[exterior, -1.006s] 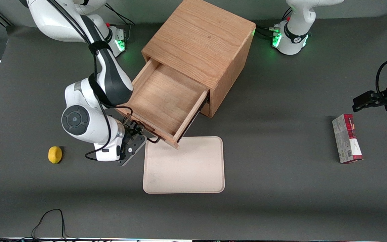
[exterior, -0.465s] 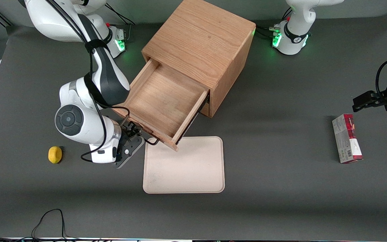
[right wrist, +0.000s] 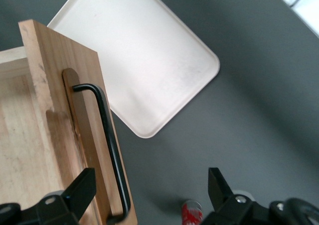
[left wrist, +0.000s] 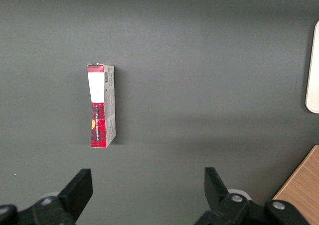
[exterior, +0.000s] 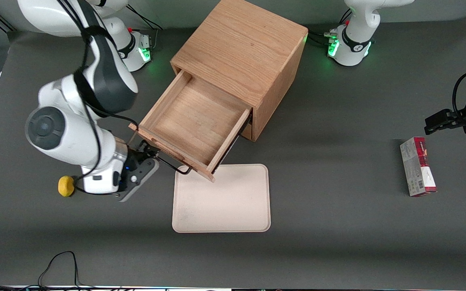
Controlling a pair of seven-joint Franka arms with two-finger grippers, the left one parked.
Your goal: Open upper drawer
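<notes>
Upper drawer (exterior: 194, 123) pulled well out of oak cabinet (exterior: 243, 60), interior bare, front panel overhanging cream tray (exterior: 221, 199). Black bar handle (right wrist: 108, 145) free, not gripped. Gripper (exterior: 138, 171) just off the handle's end toward the working arm's end of the table, fingers (right wrist: 79, 190) spread wide, holding nothing. Lemon (exterior: 66, 186) near the gripper body. Red carton (exterior: 417, 171) well apart, toward the parked arm's end.

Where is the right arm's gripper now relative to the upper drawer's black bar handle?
In the front view the gripper sits open, just off the black bar handle of the pulled-out light-wood upper drawer, near the working arm's end.
</notes>
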